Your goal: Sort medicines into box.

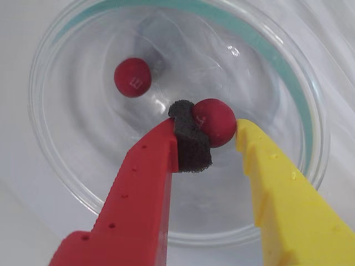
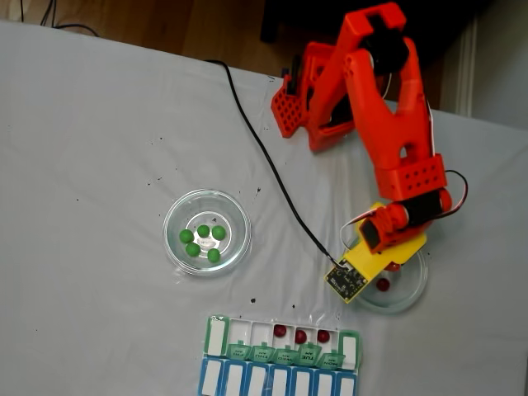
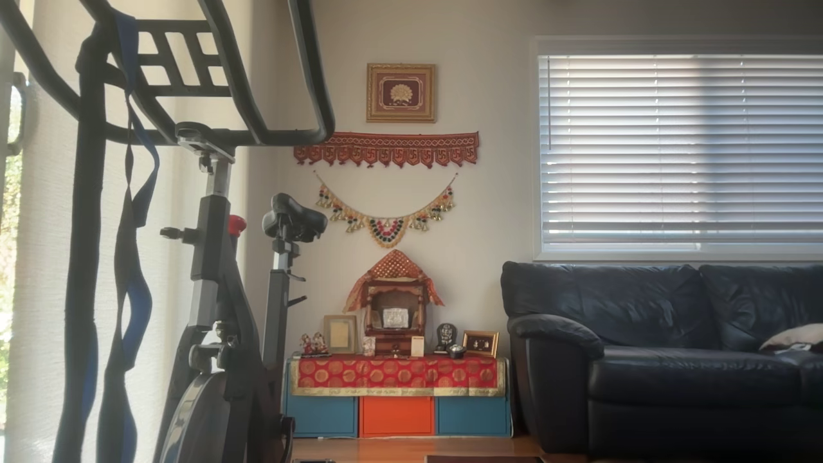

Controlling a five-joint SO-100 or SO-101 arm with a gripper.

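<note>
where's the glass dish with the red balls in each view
Wrist view: the dish spans the frame, two red balls inside, one between the gripper fingers.
Fixed view: right of centre, the dish lies under the gripper.
Other view: a living room, no dish.
Shared landmark: the yellow finger.

Red medicines (image 1: pixel 215 122) (glossy), box (image 2: pixel 282 340) open

Your wrist view is peering down, very close, into the right-hand glass dish (image 1: pixel 310 166). Your fixed view is looking from above at the whole table (image 2: pixel 99 148), sharing that dish (image 2: pixel 410 294). Your other view is facing a living-room wall (nothing in common), well back from the sofa (image 3: pixel 662 360).
</note>
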